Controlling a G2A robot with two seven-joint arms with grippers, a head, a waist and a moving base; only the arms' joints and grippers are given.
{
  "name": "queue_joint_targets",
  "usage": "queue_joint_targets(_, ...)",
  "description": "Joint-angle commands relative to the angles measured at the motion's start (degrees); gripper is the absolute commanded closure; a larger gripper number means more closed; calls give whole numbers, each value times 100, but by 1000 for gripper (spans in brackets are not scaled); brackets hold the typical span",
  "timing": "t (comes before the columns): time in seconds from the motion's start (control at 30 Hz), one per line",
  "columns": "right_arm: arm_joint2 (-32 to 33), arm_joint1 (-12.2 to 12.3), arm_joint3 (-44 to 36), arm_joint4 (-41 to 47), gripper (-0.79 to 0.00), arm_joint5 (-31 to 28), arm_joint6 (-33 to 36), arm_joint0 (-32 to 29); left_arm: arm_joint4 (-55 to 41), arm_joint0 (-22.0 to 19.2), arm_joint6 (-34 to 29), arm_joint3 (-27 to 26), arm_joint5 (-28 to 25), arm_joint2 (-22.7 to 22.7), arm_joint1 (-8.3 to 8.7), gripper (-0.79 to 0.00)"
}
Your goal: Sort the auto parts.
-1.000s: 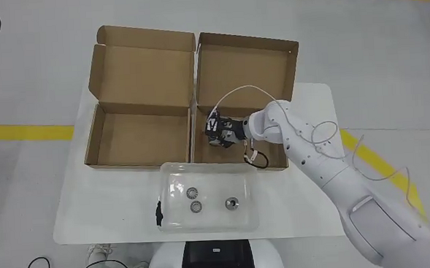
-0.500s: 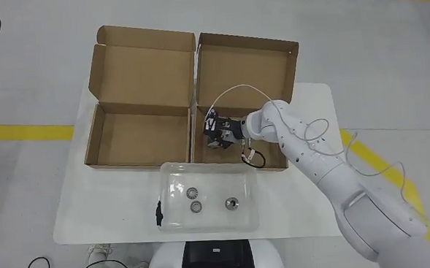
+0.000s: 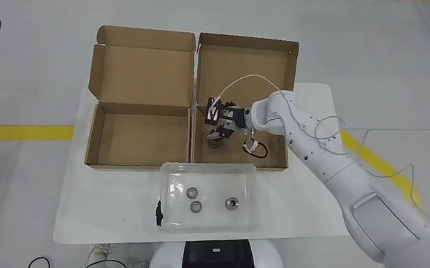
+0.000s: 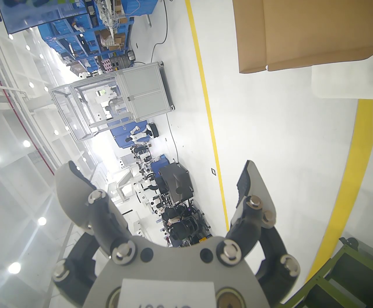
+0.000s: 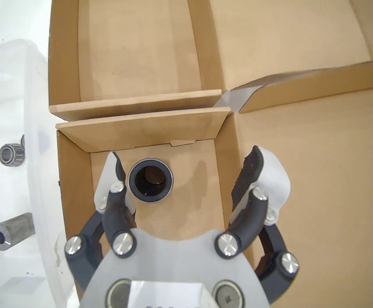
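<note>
Black ring part [image 5: 150,181]: lies with its opening facing up on the floor of the right cardboard box [image 5: 140,129], close to the wall beside the left box [image 3: 138,138].
Right gripper [image 5: 184,157]: over that box, fingers spread wide, holding nothing; the ring shows just beside one pad.
Clear bin [image 3: 248,205]: on the white table [image 3: 94,206] in front of both boxes, holding two metal bearings [image 3: 197,206] and a hexagonal metal piece.
Left gripper [image 4: 160,166]: off the table, fingers apart and empty.
</note>
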Motion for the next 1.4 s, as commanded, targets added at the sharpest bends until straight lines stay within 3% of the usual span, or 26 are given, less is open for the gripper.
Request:
queue_joint_targets(0.0, 224, 115, -455, -53, -739, -18, 80, -169, 0, 0, 0, 0, 0, 0, 0, -785)
queue_joint_targets(0.17, 774, 378, -1616, -106, -785, -85, 470, -687, 0, 0, 0, 0, 0, 0, 0, -785)
queue_joint_targets(0.37, 1307, 600, -2806, -94, -785, -204, 944, -1198, 0, 0, 0, 0, 0, 0, 0, -785)
queue_joint_targets(0.63, 1484, 734, -3476, -5, -785, -449, 1150, -1669, 0, 0, 0, 0, 0, 0, 0, -785)
queue_joint_targets(0.93, 1828, 956, -4642, -373, -754, -556, 768, -2859, 0, 0, 0, 0, 0, 0, 0, -785)
queue_joint_targets(1.23, 1940, 1125, -5115, -984, -751, -597, 502, -3827, 0, 0, 0, 0, 0, 0, 0, -785)
queue_joint_targets(1.37, 1917, 1191, -5183, -1094, -656, -861, 660, -4053, 0, 0, 0, 0, 0, 0, 0, -785)
